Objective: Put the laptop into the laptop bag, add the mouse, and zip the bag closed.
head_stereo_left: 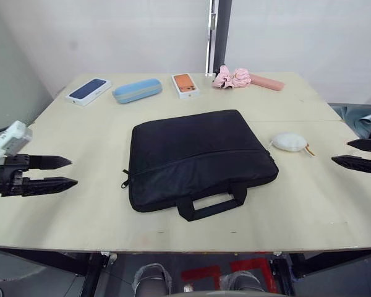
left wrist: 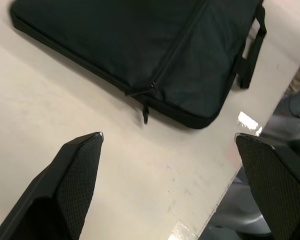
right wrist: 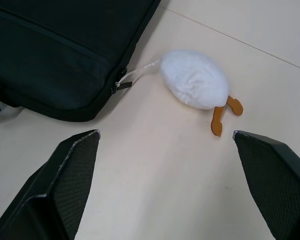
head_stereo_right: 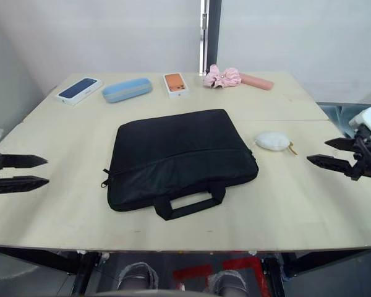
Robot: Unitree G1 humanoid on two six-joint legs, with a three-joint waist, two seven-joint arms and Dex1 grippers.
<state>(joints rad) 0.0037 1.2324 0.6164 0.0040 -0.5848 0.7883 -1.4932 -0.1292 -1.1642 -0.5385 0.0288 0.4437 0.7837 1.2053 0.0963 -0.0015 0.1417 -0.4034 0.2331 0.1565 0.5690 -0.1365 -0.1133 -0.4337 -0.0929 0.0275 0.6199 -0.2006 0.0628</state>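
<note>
- Both grippers hovered with fingers spread and empty: left gripper off the bag's left side, right gripper off its right.
- Laptop bag lay flat and zipped mid-table, handles toward the robot.
- A puffy white charm with orange feet lay just beside the bag's right edge, tied to its zip pull.

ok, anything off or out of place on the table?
Nothing spilled or damaged. The laptop bag lies flat, slightly askew to the table edge, looking zipped. A white plush charm is tied to its zip pull. Left pincer and right pincer are open, apart from it.
</note>
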